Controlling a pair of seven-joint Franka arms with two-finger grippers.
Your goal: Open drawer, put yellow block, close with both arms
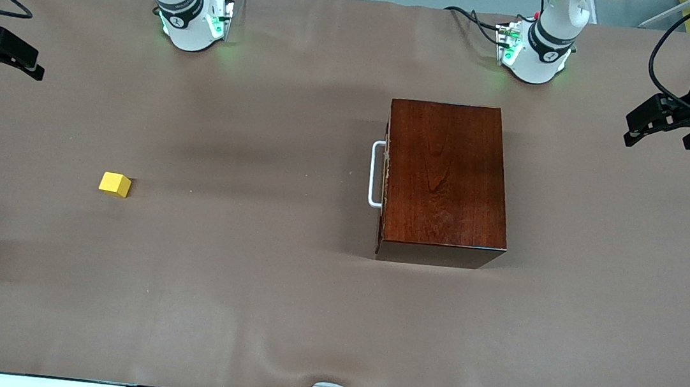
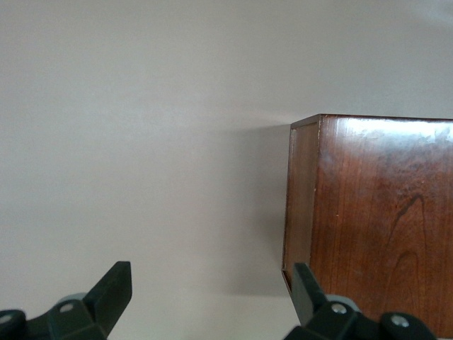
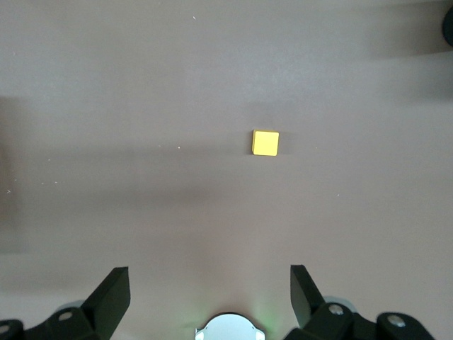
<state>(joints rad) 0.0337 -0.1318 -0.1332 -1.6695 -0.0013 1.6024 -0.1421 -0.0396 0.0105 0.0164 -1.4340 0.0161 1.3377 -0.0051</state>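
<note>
I see nothing done yet: the dark mahogany box's drawer (image 1: 386, 172) is closed, the small yellow cube (image 1: 115, 184) lies untouched on the brown worktop (image 1: 245, 285), and the left pincer (image 1: 663, 121) and right pincer (image 1: 4, 52) hang spread at its ends.

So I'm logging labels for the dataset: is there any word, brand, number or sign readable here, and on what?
None can be read.
Small dark round marks on the two white arm bases: too small to read.
Glossy dark mahogany box, small bright yellow cube, brown table cover: no text.
</note>
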